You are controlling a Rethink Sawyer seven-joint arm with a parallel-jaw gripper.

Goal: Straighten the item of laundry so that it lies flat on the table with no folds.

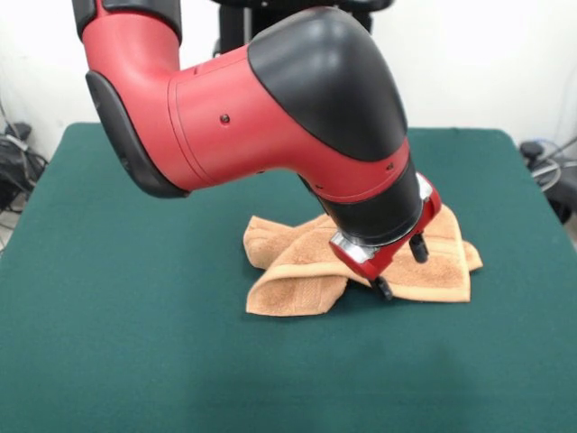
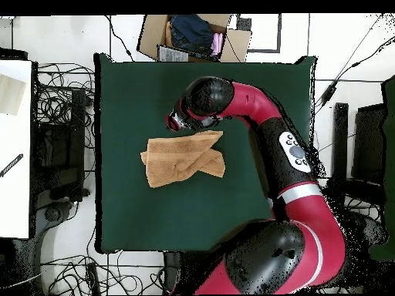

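The item of laundry (image 1: 293, 275), a light orange-tan terry towel, lies crumpled with layers folded over each other right of the middle of the dark green table (image 1: 126, 343). In the overhead view the towel (image 2: 181, 160) shows a diagonal fold across it on the table (image 2: 131, 216). My gripper (image 1: 402, 269) points down at the towel's edge nearest the front camera, its two black fingertips (image 1: 385, 289) apart and open, with nothing held. It also shows in the overhead view (image 2: 176, 122), just past the towel's upper edge. The arm hides the towel's middle in the front view.
A cardboard box (image 2: 193, 35) with dark cloth stands off the table's top edge in the overhead view. A white table (image 2: 14, 154) and cables lie to the left, and black equipment (image 2: 369, 146) stands to the right.
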